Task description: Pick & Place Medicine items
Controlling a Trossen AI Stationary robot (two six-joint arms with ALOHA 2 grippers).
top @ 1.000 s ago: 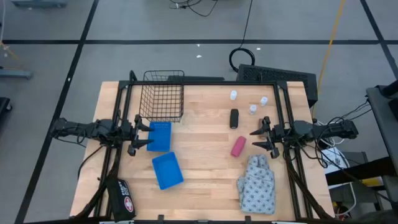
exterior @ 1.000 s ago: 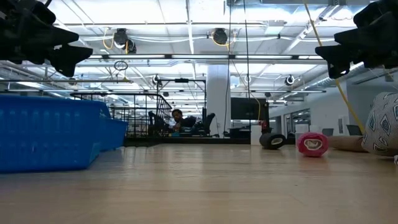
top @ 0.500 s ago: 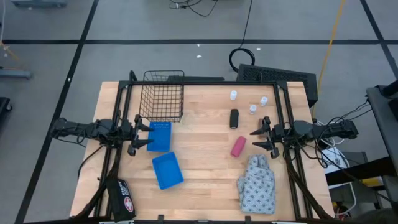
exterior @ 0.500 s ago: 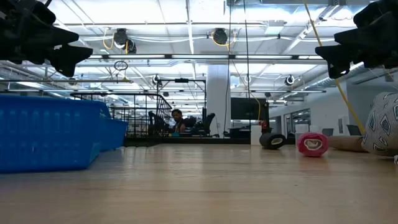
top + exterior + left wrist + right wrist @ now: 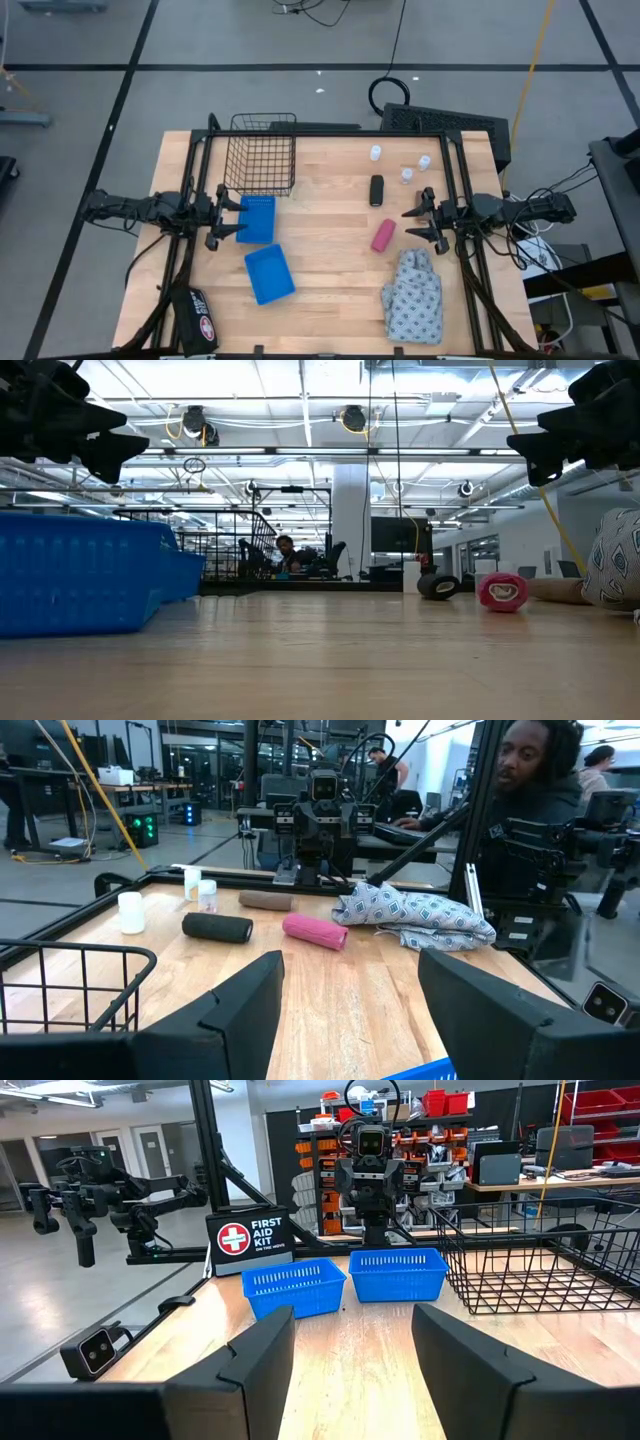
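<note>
Both arms wait at the table sides. The left gripper [image 5: 243, 217] and the right gripper [image 5: 408, 224] stand with fingers apart, holding nothing. The pink tube [image 5: 383, 235] lies just beside the right gripper, the black container [image 5: 376, 189] and three white bottles [image 5: 405, 175] behind it. I would take the tube across its width. The patterned cloth [image 5: 413, 296] lies near, probably not touching the tube; the table middle is free.
</note>
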